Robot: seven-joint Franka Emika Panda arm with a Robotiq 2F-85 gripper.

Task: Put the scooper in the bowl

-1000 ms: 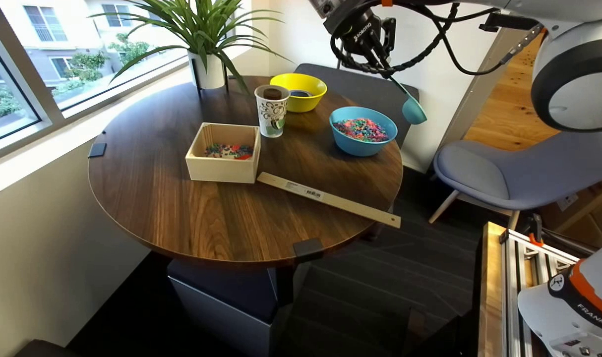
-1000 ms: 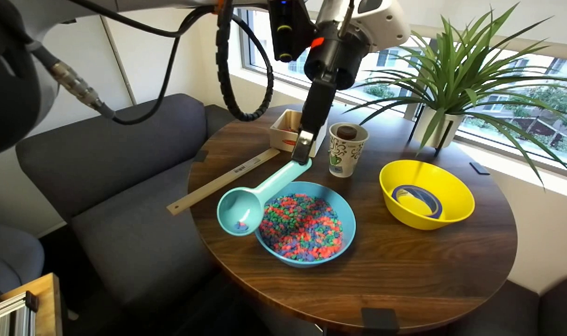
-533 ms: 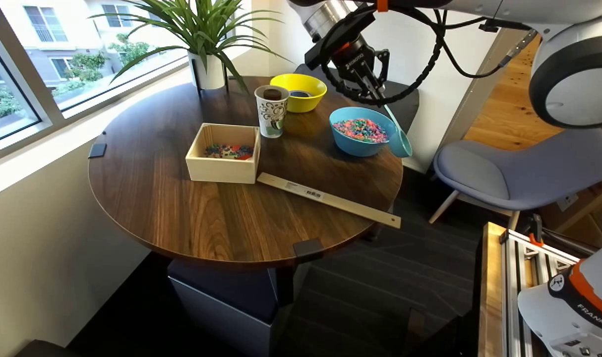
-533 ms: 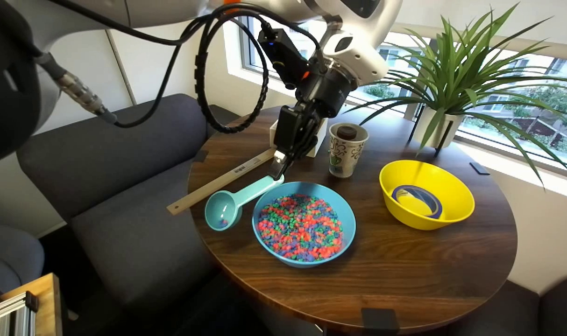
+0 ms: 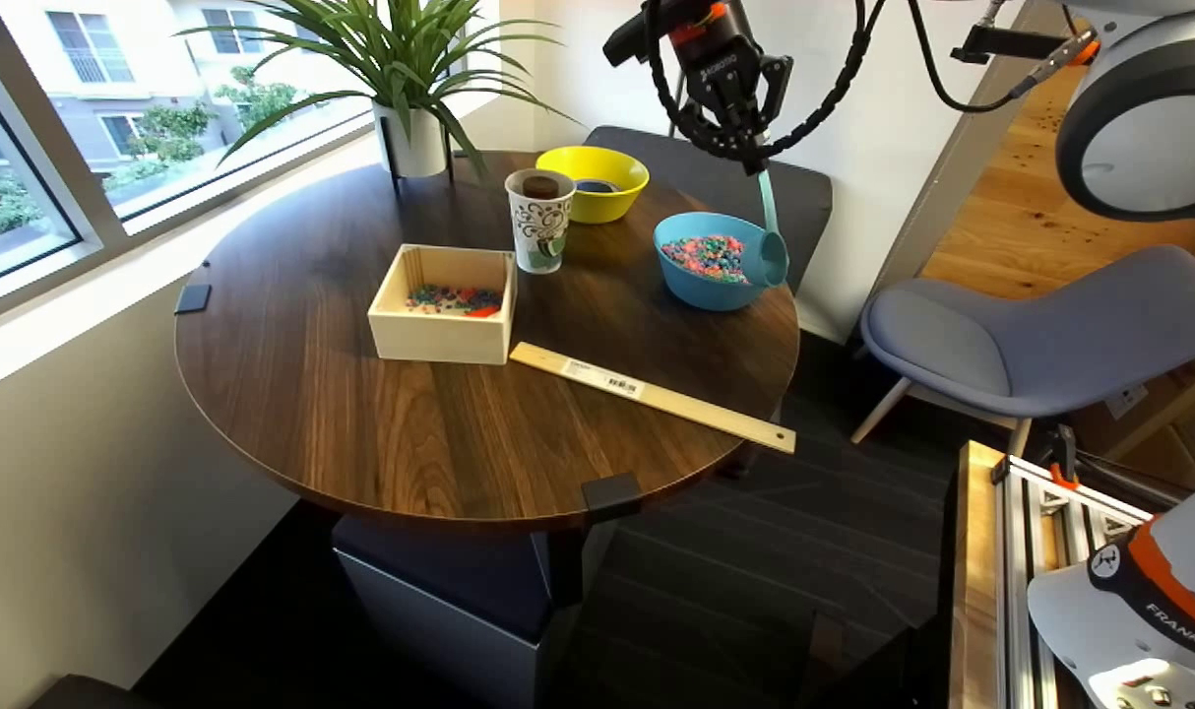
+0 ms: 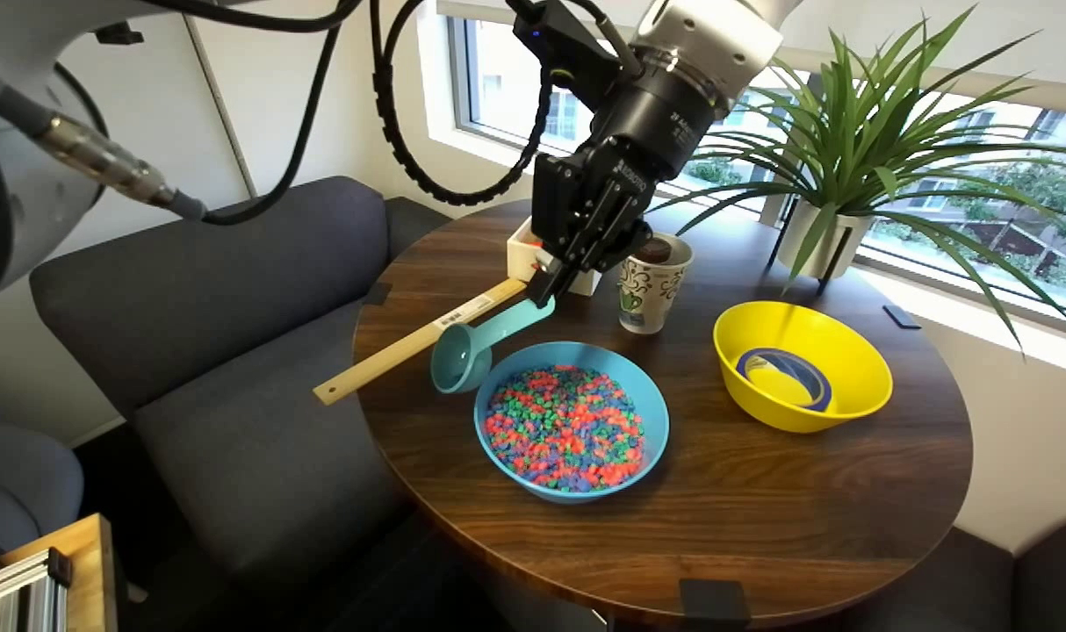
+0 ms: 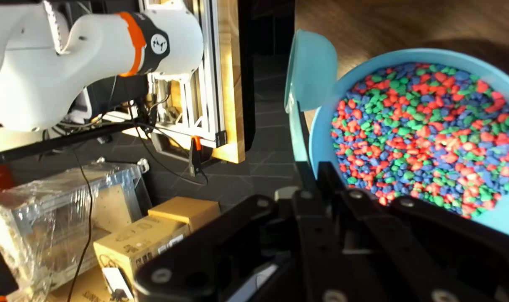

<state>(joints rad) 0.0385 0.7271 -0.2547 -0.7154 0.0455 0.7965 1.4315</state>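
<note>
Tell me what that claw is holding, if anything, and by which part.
The gripper holds the teal plastic scoop by the end of its handle.

A daylit window [image 5: 155,123] stands beside the round wooden table [image 5: 450,423], with a pale wall [image 5: 95,483] near it, a grey couch [image 6: 270,377] alongside it, a blue-grey chair [image 5: 1031,345] apart from it and dark floor [image 5: 745,561] below it.
</note>
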